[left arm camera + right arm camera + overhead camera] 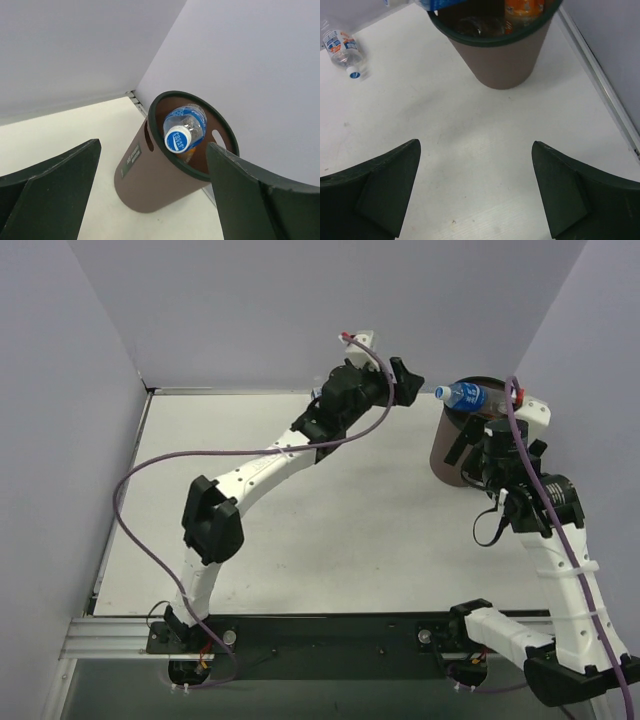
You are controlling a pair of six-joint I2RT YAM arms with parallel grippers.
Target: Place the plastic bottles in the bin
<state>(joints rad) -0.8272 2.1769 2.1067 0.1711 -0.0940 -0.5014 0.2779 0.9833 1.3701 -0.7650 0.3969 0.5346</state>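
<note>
The brown bin (447, 443) stands at the far right. The blue-labelled bottle (462, 395) with a blue cap lies across its rim, cap end sticking out; it also shows in the left wrist view (184, 127). The orange bottle (522, 8) lies inside the bin (505, 60). The white-blue labelled bottle (342, 47) lies on the table left of the bin. My left gripper (410, 383) is open and empty, just left of the bin's mouth (195, 167). My right gripper (478, 462) is open and empty, near the bin's front side.
Grey walls close the table at the back and both sides. A metal rail (600, 85) runs along the right edge next to the bin. Something clear (475, 25) lies deep inside the bin.
</note>
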